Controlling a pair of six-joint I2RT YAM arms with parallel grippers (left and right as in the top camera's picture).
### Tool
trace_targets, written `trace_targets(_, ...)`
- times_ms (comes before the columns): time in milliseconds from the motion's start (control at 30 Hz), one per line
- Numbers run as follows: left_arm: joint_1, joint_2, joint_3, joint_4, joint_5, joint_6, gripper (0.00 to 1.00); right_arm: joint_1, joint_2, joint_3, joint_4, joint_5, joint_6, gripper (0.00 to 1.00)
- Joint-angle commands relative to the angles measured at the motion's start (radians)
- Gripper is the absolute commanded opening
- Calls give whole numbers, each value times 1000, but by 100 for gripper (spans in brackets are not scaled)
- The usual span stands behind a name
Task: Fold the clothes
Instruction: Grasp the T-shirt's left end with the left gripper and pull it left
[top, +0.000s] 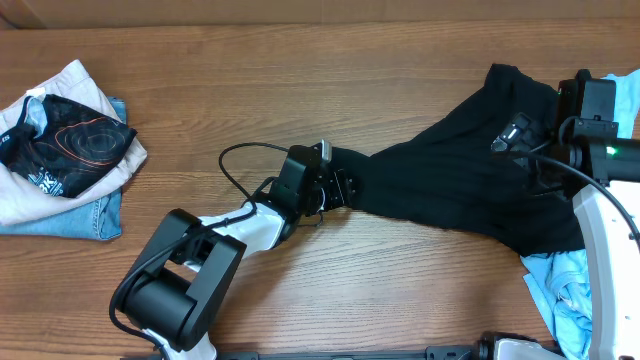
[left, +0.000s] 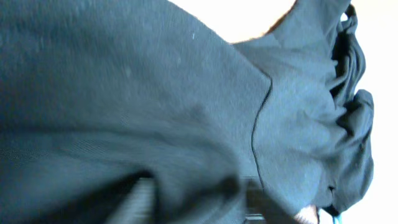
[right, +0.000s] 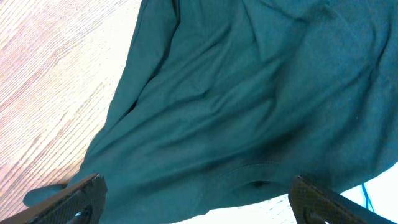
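The clothes (top: 470, 180), a plain black T-shirt, lie crumpled and stretched across the right half of the wooden table (top: 300, 80). My left gripper (top: 340, 187) sits at the shirt's left end. In the left wrist view the fabric (left: 155, 93) fills the frame and bunches between the blurred, narrowed fingers of the left gripper (left: 196, 199). My right gripper (top: 520, 135) hovers over the shirt's upper right part. In the right wrist view the right gripper (right: 199, 199) stands wide open above the shirt (right: 249, 93), near a hemmed edge, with nothing between its fingers.
At the far left lies a pile: a black garment with a whitish print (top: 65, 140) on beige cloth (top: 40, 200) and blue jeans (top: 90, 215). A light blue garment (top: 565, 290) lies at the lower right beside the right arm.
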Motion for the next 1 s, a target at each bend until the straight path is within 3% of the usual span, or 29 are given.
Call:
trace_targets(0,-5,13,13,23,-60,-13,4,-2,-11,21,5,-2,-5,97)
trace_targets(200,15,-23,33,62,-20,74,4,-2,-11,21,4,-2,-5,97)
trace_targets(367,63,-192,85,-12,-4,198,4,-2,-11,21,5,-1,-5,97)
trace_targets(533,169,-402,174,-231,-199,351,4,-2,-11,21,5,-1,-8,97)
trace_targets(700,339,-454,248,-320,-325,447,4,-2,-11,21,3,-2,-8,97)
trace_targets(767,401,-446,250,-340,-312,447,72,-2,-11,21,0,-2,-8,97)
trace_targets(800,426,-439,250,-358,-303,447,100,-2,-11,21,-2,-2,-9,97)
trace_targets(967,478,-399,250,-544,-189,447,100,-2,-11,21,-6,-2,-9,97)
